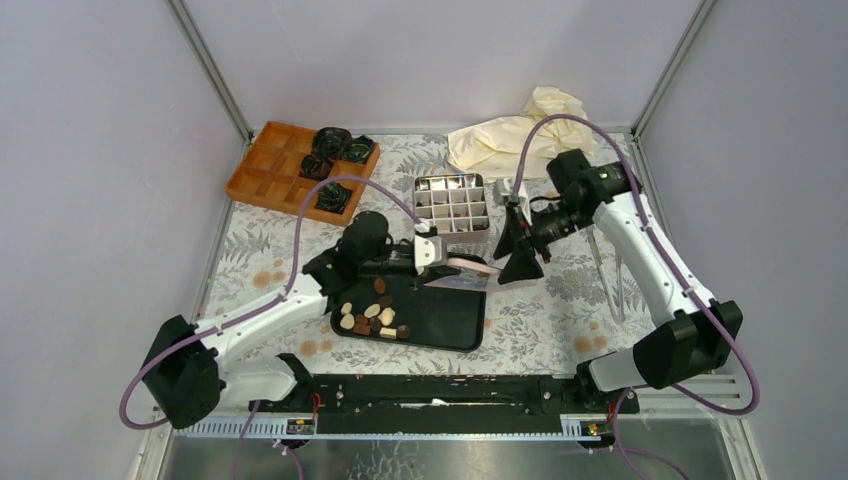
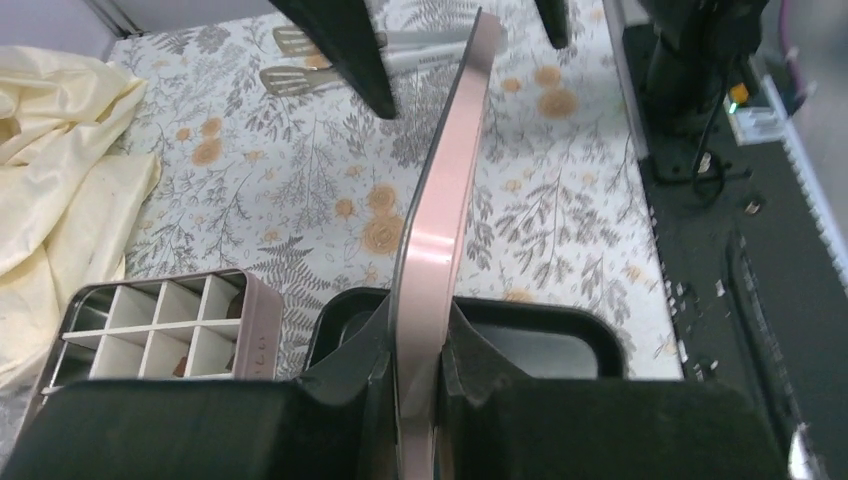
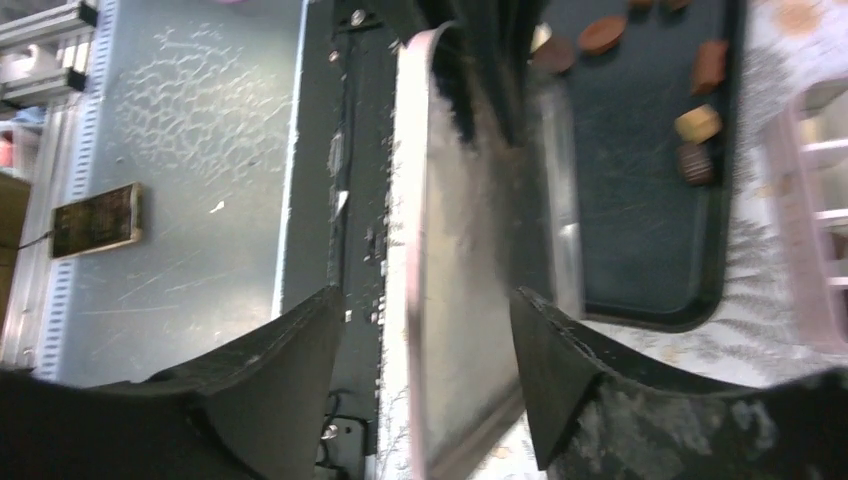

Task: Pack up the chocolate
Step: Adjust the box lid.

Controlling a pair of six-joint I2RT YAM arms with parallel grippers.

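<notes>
- The left end effector [image 2: 415, 360] pinches the pink lid [image 2: 445, 200] edge-on over the black tray [image 1: 445, 322].
- The right end effector [image 3: 422, 300] is spread, with one finger on each side of the lid.
- The chocolate [image 1: 372, 315] lies on the tray's left part.
- The divided tin [image 1: 452, 203] stands just behind the tray.
</notes>
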